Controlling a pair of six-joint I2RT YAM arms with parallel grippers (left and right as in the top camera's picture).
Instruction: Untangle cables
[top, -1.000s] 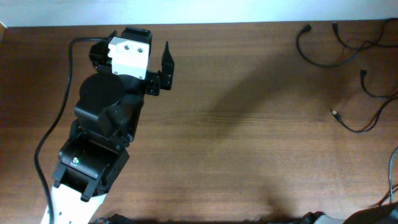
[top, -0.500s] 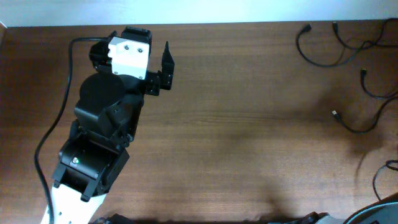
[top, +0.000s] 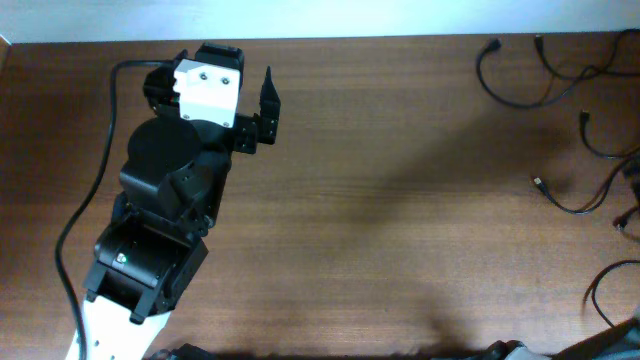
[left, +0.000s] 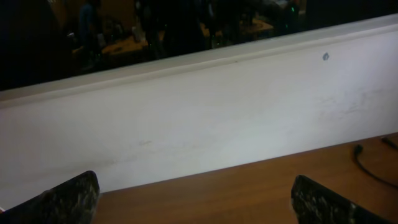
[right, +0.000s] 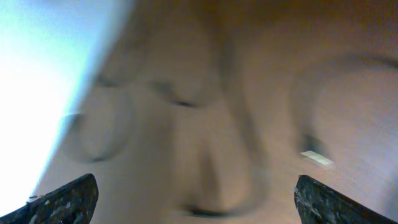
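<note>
Several thin black cables lie apart at the table's far right: one curved strand (top: 497, 82), a second (top: 562, 62), a third (top: 598, 145) and a plug-tipped one (top: 572, 205). My left gripper (top: 215, 58) is far from them at the back left. It faces the white wall, open and empty (left: 196, 208), and two cable ends show at the edge of its view. The right wrist view is badly blurred. In it my right gripper (right: 198, 202) stands open over smeared dark strands (right: 208, 210), with nothing between its fingers.
The left arm's bulky black body (top: 165, 200) and its thick cable (top: 95, 190) fill the left side. A white wall (left: 199, 124) borders the table's back edge. A thin black cable (top: 603, 285) enters at the lower right edge.
The thin cable at the lower right edge has shifted, a dark bit has appeared at the right edge and the shadow on the table has moved. The left arm has not moved.
</note>
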